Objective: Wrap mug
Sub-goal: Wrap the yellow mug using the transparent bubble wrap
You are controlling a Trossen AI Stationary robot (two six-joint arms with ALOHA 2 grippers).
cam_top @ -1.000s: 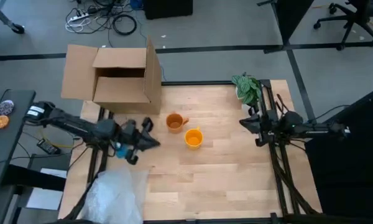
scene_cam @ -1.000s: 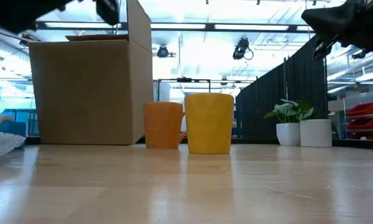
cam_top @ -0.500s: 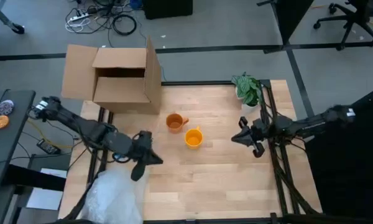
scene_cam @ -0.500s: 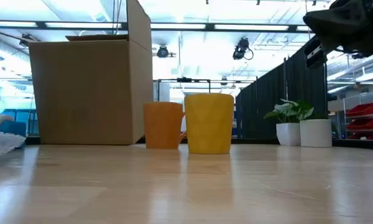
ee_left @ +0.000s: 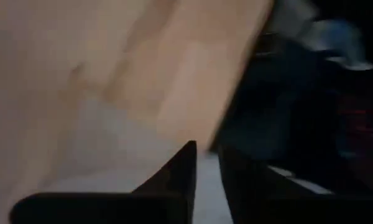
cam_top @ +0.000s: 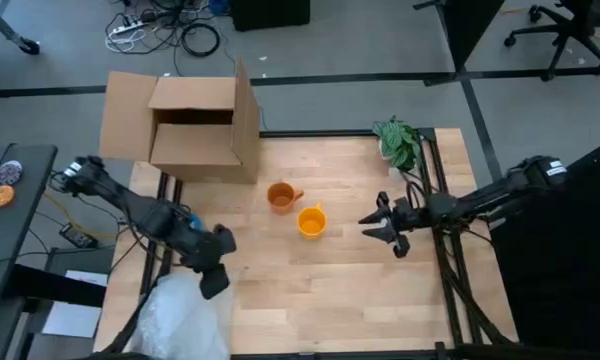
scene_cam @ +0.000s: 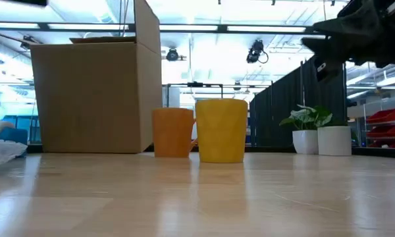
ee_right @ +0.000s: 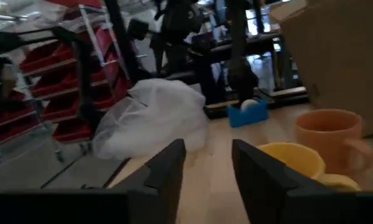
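So the wrapping hasn't really started yet, as far as I can tell. Both mugs sit bare near the middle of the table (cam_top: pixel 360 290): the orange mug (cam_top: pixel 281 196) a bit toward the cardboard box (cam_top: pixel 192 128), and the yellow mug (cam_top: pixel 311 221) just beside it, closer to the front edge. Nothing is around either one. The wrapping stuff, a heap of clear bubble wrap (cam_top: pixel 185 315), is bunched at the table's front left corner, hanging over the edge. The left gripper (cam_top: pixel 214 278) hovers right at the top of that heap, fingers only a narrow gap apart in its wrist view, and I can't see anything pinched between them. The right gripper (cam_top: pixel 380 228) hangs above the table toward the right edge, near the potted plant (cam_top: pixel 397 142) side, pointing at the yellow mug, fingers spread and empty. My read: the left arm is going for the wrap, and everything else is left to do, meaning grab a sheet, get it to a mug, and fold it round.
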